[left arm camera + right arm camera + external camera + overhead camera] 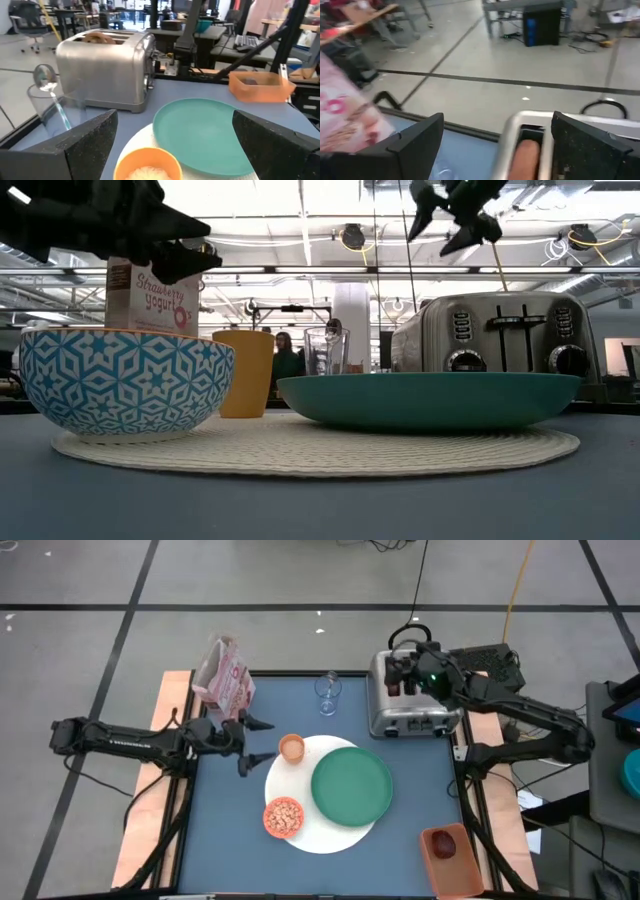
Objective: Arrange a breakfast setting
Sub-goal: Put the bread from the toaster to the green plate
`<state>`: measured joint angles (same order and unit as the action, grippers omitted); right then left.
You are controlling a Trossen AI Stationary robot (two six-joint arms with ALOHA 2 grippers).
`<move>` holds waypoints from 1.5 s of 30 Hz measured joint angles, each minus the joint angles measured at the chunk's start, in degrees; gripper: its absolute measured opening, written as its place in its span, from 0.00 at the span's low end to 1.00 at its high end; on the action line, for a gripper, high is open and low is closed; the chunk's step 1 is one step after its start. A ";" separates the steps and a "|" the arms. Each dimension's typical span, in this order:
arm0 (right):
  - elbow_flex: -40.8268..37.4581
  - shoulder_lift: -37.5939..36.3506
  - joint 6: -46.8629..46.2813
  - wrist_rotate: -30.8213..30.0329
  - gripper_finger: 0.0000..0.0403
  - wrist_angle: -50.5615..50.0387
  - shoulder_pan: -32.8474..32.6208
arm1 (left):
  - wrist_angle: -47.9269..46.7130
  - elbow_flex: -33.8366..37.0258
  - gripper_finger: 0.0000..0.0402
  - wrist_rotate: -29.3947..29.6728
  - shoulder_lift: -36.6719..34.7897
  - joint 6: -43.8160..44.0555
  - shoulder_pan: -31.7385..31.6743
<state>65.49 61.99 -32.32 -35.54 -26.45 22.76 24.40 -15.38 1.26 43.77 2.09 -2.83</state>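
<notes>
A green plate (352,785) and a small bowl of cereal (283,817) sit on a white round disc (325,835). An orange cup (291,748) stands at the disc's far left edge. A clear glass (328,690) holds a metal spoon (45,77). A brown bagel (524,159) sticks up out of a toaster slot (410,695). A dark red fruit (445,843) lies in an orange tub. My left gripper (256,747) is open and empty, just left of the cup. My right gripper (400,670) is open and empty above the toaster.
A pink yogurt carton (225,675) stands at the table's far left, behind my left gripper. The orange tub (452,858) sits on the blue table at the near right. The toaster fills the far right corner. Bare blue table (230,840) lies near left.
</notes>
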 joint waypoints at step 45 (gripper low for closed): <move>-0.09 13.49 -2.61 12.05 0.61 -5.74 9.38 | -2.30 0.00 0.99 -2.50 0.02 1.06 -4.28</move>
<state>65.41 75.49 -34.92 -23.49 -32.18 32.14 22.10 -15.38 -1.23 43.79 3.16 -7.11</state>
